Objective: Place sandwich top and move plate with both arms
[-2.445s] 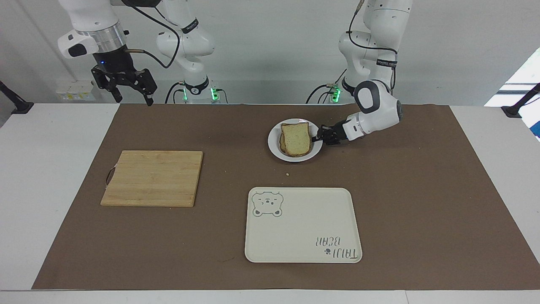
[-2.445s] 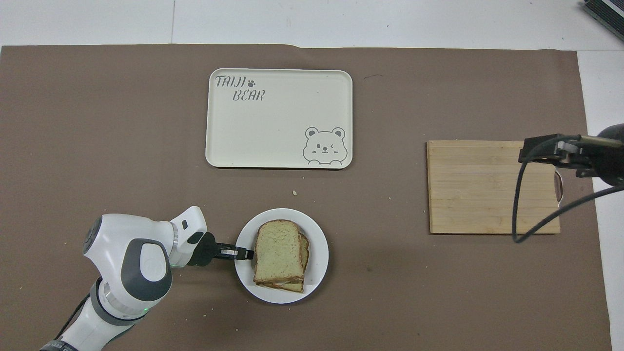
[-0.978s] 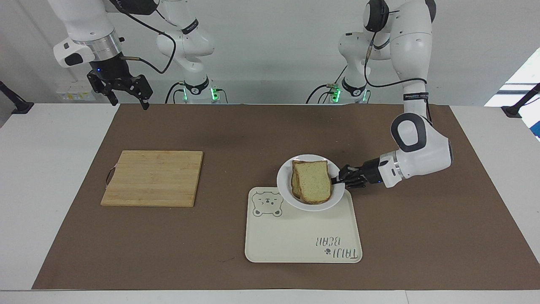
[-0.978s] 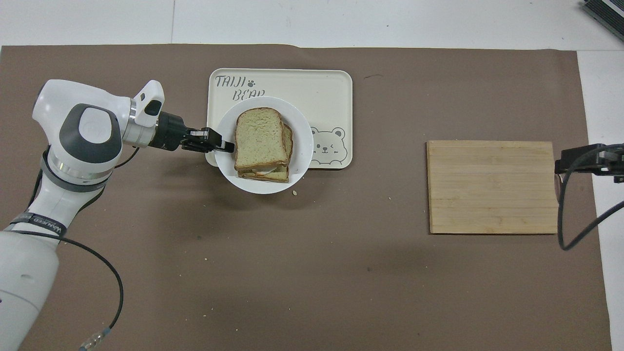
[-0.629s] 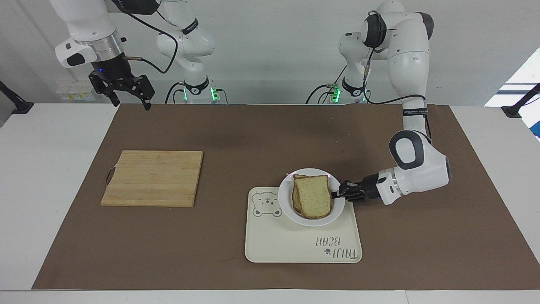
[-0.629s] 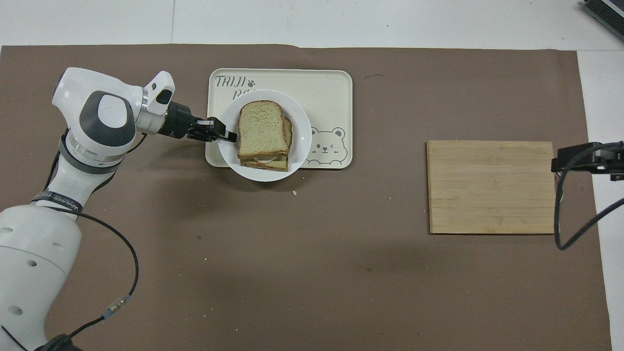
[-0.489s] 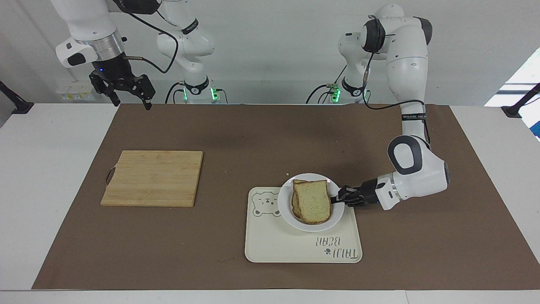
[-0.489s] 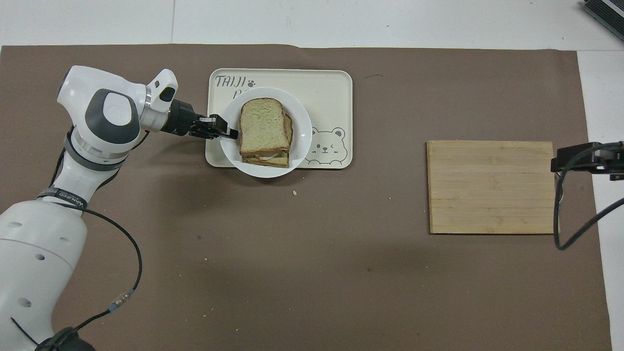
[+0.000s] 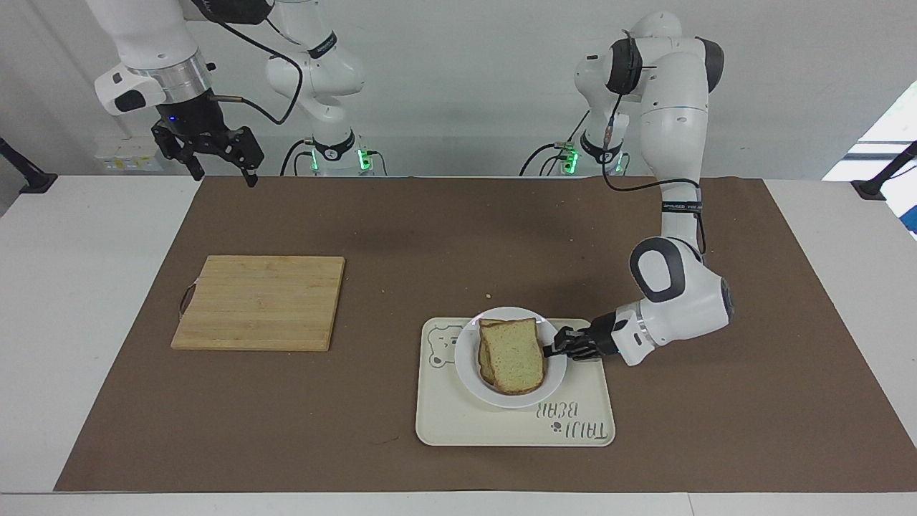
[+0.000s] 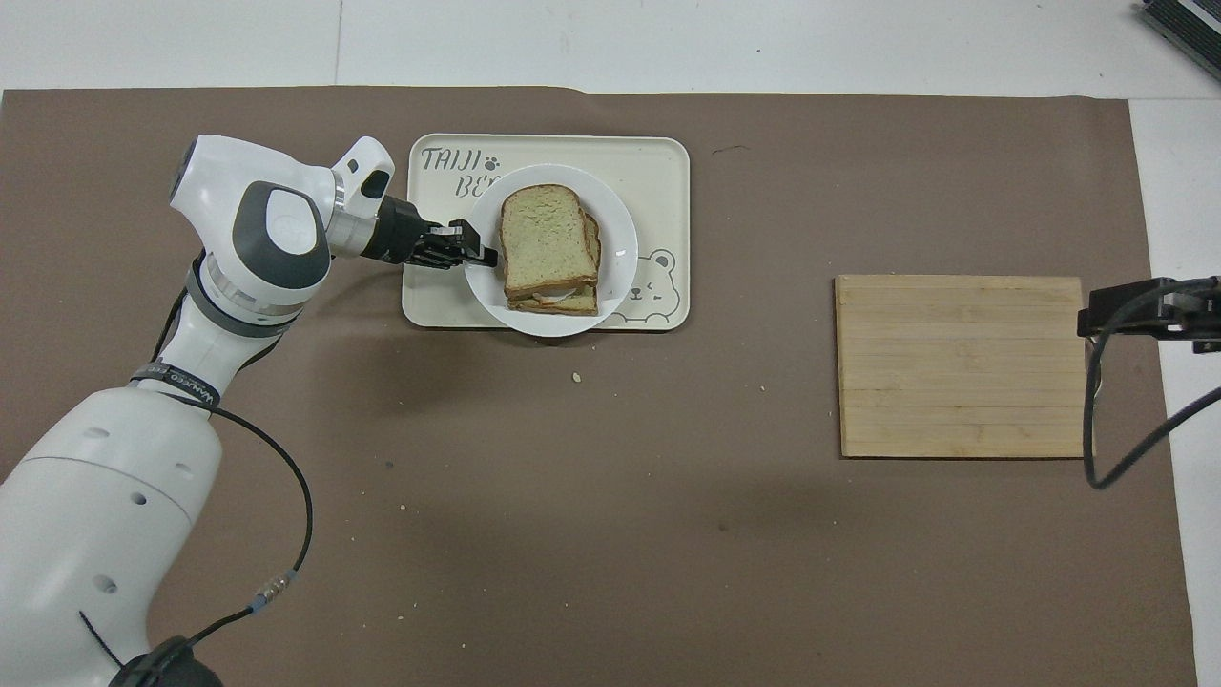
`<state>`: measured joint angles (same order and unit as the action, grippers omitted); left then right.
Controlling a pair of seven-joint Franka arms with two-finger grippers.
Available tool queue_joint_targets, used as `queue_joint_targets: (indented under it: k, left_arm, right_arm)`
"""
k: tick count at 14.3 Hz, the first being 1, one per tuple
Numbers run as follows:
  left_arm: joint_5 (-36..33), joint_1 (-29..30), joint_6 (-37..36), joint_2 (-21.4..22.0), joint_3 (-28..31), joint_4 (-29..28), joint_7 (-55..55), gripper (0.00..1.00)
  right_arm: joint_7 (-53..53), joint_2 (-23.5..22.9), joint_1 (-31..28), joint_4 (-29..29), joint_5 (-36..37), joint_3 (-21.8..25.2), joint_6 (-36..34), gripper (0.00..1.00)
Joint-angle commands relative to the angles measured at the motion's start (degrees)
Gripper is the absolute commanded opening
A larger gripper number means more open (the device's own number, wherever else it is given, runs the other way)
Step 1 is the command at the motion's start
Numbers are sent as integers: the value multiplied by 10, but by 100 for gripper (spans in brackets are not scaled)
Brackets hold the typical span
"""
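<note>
Step in hand: I am setting the plate (image 9: 510, 390) down on the cream bear tray (image 9: 458, 423); I judge the task is almost finished.
Left gripper (image 9: 550, 350): pinched tight on the plate rim, at the side toward the left arm's end of the table. The wrist lies low and tilted about halfway over the tray's edge.
Plate: over the tray, toward the tray edge nearer to the robots. I cannot tell if its bottom touches the tray or hangs just above it.
Sandwich top (image 9: 512, 355): it lies on the lower slices on the plate, a little shifted, so one lower crust shows beside it.
Right gripper (image 9: 218, 168): fingers wide apart and holding nothing, up in the air over the table edge near its own base; this arm waits.
Cutting board (image 9: 259, 302): bare, toward the right arm's end, well apart from the tray.
How I do it well: I keep the plate level, because a grip on one rim lets the free side dip and the stack can slide. I lower slowly until the plate sits flat, then I open and pull back low, along the wrist line.
Risk: the plate overhangs the tray's raised edge and rocks.
</note>
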<state>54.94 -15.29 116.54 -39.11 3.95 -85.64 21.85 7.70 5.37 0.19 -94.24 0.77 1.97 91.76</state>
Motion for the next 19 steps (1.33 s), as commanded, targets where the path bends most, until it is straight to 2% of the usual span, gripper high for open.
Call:
queue_joint_targets:
  k: [1, 4, 10, 14, 19]
  left_arm:
    - [-8, -3, 5, -4, 4, 18, -21, 100]
    - [-22, 0, 2, 6, 15, 21, -25, 100]
    - [-106, 0, -24, 74, 72, 18, -68, 100]
    - [-246, 0, -54, 123, 86, 17, -131, 100]
    - [-397, 4, -139, 222, 113, 11, -203, 100]
  right_arm:
    - [-2, -4, -7, 12, -12, -5, -11, 100]
    - [-2, -4, -7, 12, -12, -5, -11, 100]
    - [-2, -4, -7, 11, -12, -5, -11, 100]
    - [-2, -4, -7, 12, -12, -5, -11, 100]
    - [-2, -4, -7, 12, -12, -5, -11, 100]
